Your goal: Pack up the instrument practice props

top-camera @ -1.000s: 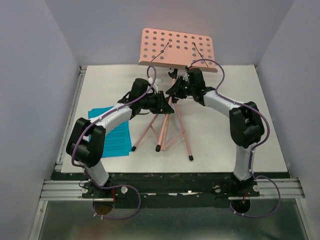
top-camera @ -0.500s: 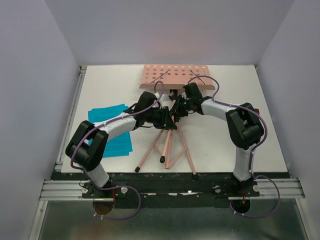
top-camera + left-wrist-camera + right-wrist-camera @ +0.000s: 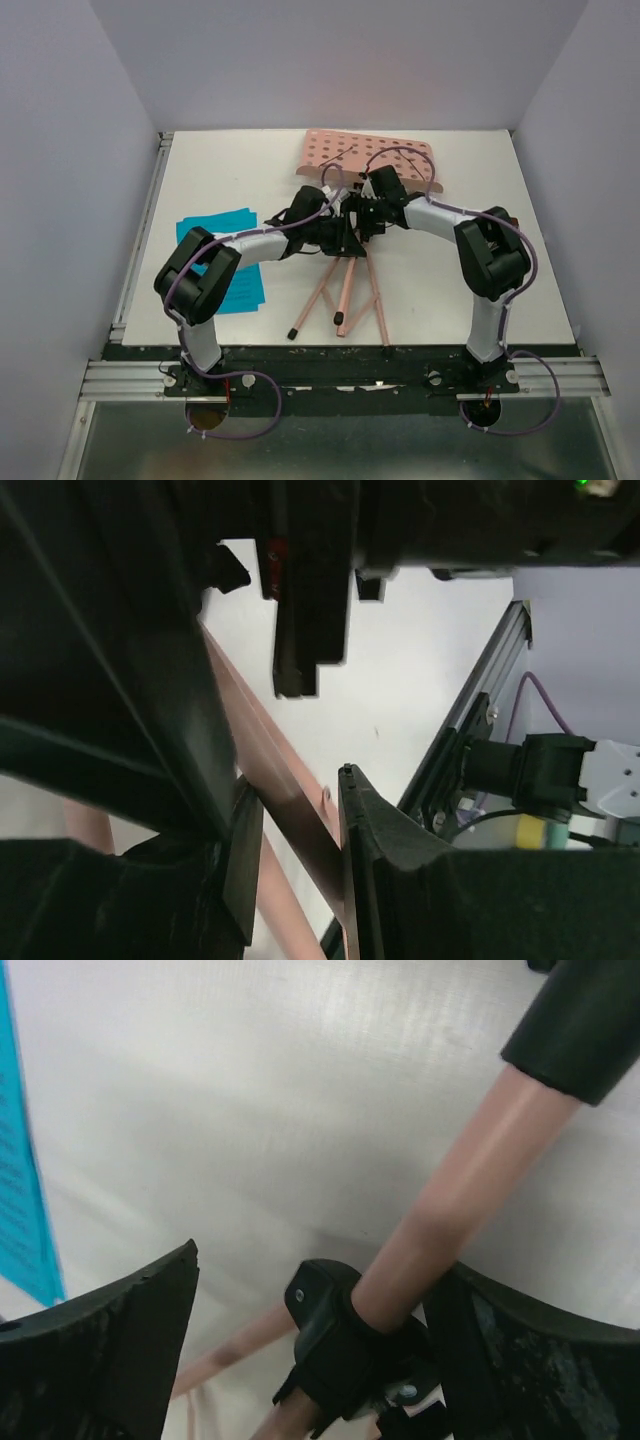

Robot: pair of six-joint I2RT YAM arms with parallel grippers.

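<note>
One music stand (image 3: 368, 160) on the worktop (image 3: 443, 284), just the one, salmon-pink. Legs (image 3: 345, 290), count them: three, fanned toward the near edge. Two black foot caps (image 3: 293, 333) show clearly, and the third is lost against the dark rail (image 3: 400, 355). Blue music sheets (image 3: 214, 225): one patch, more than one page overlapping, exact number impossible to call. Two arms in the shot, so two tools: left tool (image 3: 295, 820) makes one, right tool (image 3: 315, 1290) makes two.
</note>
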